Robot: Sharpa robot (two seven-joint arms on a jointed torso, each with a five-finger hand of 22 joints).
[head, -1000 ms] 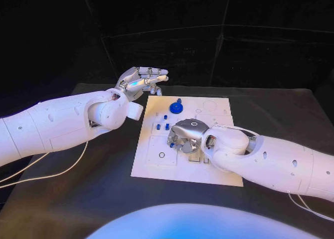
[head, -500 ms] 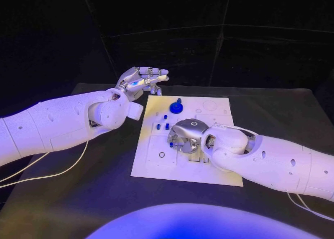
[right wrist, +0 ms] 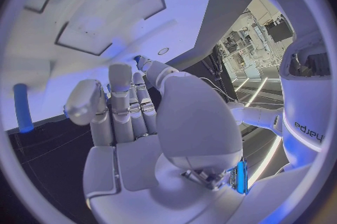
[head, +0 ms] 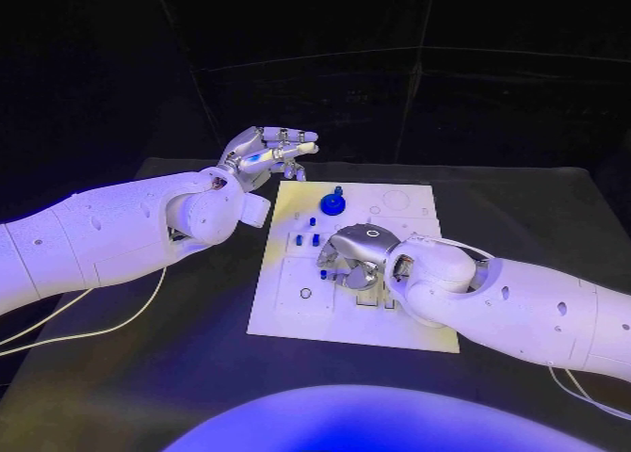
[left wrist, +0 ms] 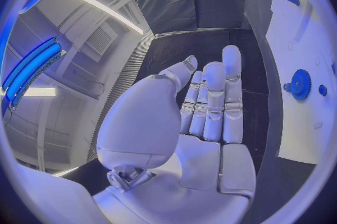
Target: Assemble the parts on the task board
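Observation:
The white task board [head: 296, 306] lies in the middle of the black table. A blue gear [head: 333, 201] stands near its far edge, with small blue pegs [head: 308, 239] just in front of it. My right hand [head: 356, 256] hangs over the board's middle, its fingers curled down above the plate. A small blue piece [head: 324, 274] shows at its fingertips, and I cannot tell whether it is pinched. In the right wrist view a blue peg [right wrist: 23, 107] lies on the board [right wrist: 105, 5]. My left hand [head: 268, 151] is raised beyond the board's far left corner, fingers spread and holding nothing. The gear [left wrist: 301, 84] also shows in the left wrist view.
Rectangular recesses [right wrist: 105, 33] are cut into the board close to my right hand. Bare black table [head: 153, 377] surrounds the board on all sides. White cables [head: 85, 330] trail under my left arm.
My right hand has edged very slightly to the right over the board. The left hand and the parts have not moved.

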